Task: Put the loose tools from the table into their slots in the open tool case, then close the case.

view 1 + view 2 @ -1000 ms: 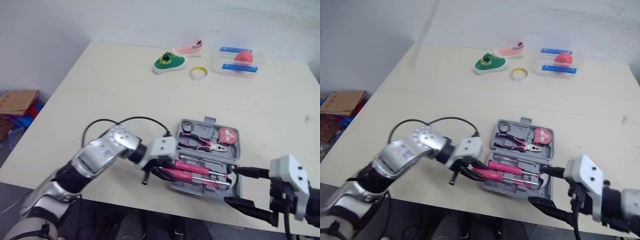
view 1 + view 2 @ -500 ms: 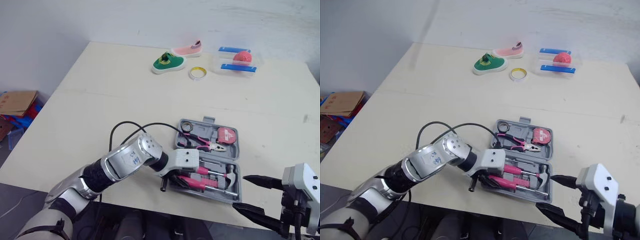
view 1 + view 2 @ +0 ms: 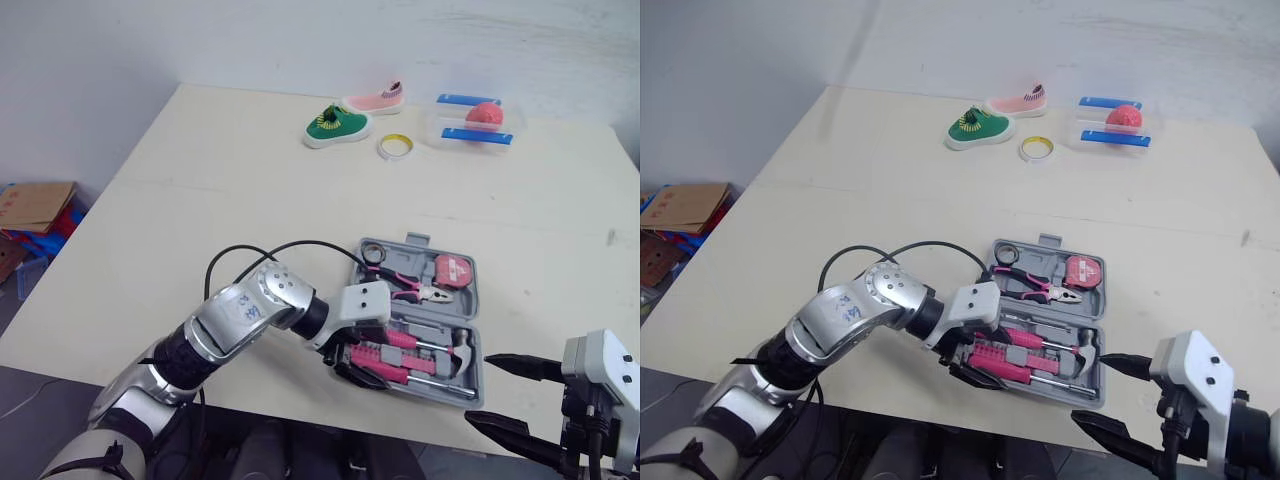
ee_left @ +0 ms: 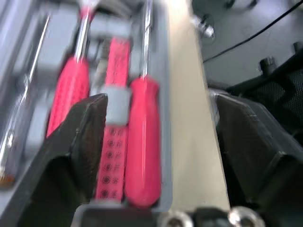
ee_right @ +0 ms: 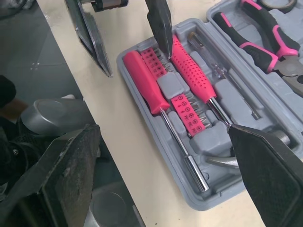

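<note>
The open grey tool case (image 3: 476, 312) lies near the table's front edge. It holds pink-handled pliers (image 3: 405, 287), a round tape measure (image 3: 455, 270), a hammer (image 3: 462, 348), one pink screwdriver (image 5: 144, 85) and a pink bit strip (image 5: 182, 101). My left gripper (image 3: 345, 362) is open at the case's front left. One finger (image 4: 71, 142) is over the tray, and the other finger (image 4: 251, 137) is near the case's front edge. The screwdriver (image 4: 142, 142) lies between them. My right gripper (image 3: 478, 388) hangs open over the table's front edge, right of the case.
At the far side stand a green shoe (image 3: 338, 125), a pink shoe (image 3: 377, 99), a roll of tape (image 3: 392, 147) and a clear box with a red ball (image 3: 478, 120). Cardboard (image 3: 35, 205) lies on the floor to the left. The table's front edge (image 3: 300, 392) runs just before the case.
My left gripper moved right from the case's front left corner to over its front row of tools. The right gripper drew back slightly from the case's front right corner.
</note>
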### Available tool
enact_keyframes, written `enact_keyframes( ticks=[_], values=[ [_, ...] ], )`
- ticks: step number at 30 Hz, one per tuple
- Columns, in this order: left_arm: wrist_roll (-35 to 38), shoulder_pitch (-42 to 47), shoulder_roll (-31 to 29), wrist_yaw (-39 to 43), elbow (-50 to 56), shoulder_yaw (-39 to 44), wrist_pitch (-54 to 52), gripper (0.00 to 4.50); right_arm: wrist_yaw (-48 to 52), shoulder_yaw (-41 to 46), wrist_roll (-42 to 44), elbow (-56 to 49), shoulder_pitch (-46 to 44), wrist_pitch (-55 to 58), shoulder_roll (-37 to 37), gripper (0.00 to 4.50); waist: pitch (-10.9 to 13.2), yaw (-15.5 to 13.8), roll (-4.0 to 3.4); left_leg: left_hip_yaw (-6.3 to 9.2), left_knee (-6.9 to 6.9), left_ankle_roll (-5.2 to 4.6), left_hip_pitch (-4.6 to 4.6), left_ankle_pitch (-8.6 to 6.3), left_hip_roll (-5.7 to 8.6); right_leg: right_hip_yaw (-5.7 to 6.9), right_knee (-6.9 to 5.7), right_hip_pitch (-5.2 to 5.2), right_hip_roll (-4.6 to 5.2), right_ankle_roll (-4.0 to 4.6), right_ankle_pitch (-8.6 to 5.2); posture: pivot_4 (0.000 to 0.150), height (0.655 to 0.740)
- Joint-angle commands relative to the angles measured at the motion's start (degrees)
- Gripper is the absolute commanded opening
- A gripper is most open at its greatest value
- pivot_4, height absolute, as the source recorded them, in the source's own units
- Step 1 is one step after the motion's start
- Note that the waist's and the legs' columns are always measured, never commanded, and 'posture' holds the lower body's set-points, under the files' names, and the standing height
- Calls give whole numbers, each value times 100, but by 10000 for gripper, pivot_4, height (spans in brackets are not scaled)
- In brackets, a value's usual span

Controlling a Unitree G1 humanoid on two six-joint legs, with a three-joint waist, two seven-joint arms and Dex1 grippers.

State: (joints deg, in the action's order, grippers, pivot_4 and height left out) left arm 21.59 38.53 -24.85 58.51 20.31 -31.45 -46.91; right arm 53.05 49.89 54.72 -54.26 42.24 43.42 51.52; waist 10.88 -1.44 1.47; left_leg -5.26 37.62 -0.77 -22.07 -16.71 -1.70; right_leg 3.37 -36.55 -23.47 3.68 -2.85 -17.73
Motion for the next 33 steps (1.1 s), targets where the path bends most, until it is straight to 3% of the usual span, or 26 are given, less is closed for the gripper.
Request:
enact_keyframes(
  ticks=[1,5,14,19,22,27,31,33],
  values=[
    [-79,-308,-2,452,-221,-14,1129,17146,0,-126,-78,-280,-72,-171,-2,45000,0,5,0,0,2,-1,0,-1,0,0,0,0,0,0,0,1500,7304],
    [-626,-316,109,451,-824,-447,1627,418,-85,-248,-115,-253,-190,-186,21,45000,-2,0,-3,-3,4,-2,4,-1,2,-1,-2,3,-1,0,0,1500,7304],
    [-1579,-179,251,322,-1544,-899,1927,418,186,-42,-322,-183,12,-208,-7,45000,-7,6,-4,-2,11,-16,0,-10,1,0,1,5,0,-4,2,1500,7304],
    [-2420,70,-240,617,-1752,-1755,1565,418,143,-164,-390,-154,-136,-236,11,45000,-49,8,19,-1,9,-16,14,-11,-1,0,4,20,-1,-4,2,1500,7304],
    [-2007,-92,-179,771,-1513,-1603,1534,418,101,-205,-366,-119,-225,-216,17,45000,-81,73,30,-10,-45,-5,104,-28,-13,-1,53,127,-9,14,-11,1500,7304],
    [-1825,-130,35,580,-1517,-1176,1351,418,87,-327,-497,-16,-326,-248,15,45000,-94,68,21,-1,-64,6,163,-33,-25,1,69,187,-17,46,-52,1500,7304],
    [-856,-307,-77,975,-1069,-216,1135,418,-8,-393,-675,213,-488,-291,-33,45000,-89,91,14,0,-66,9,159,-35,-27,1,64,178,-16,39,-52,1500,7304],
    [-168,-621,-553,1288,-735,758,1169,418,-123,-499,-1000,723,-589,-429,-170,45000,-81,132,4,-2,-65,10,155,-35,-28,1,58,158,-16,39,-52,1500,7304]
  ],
)
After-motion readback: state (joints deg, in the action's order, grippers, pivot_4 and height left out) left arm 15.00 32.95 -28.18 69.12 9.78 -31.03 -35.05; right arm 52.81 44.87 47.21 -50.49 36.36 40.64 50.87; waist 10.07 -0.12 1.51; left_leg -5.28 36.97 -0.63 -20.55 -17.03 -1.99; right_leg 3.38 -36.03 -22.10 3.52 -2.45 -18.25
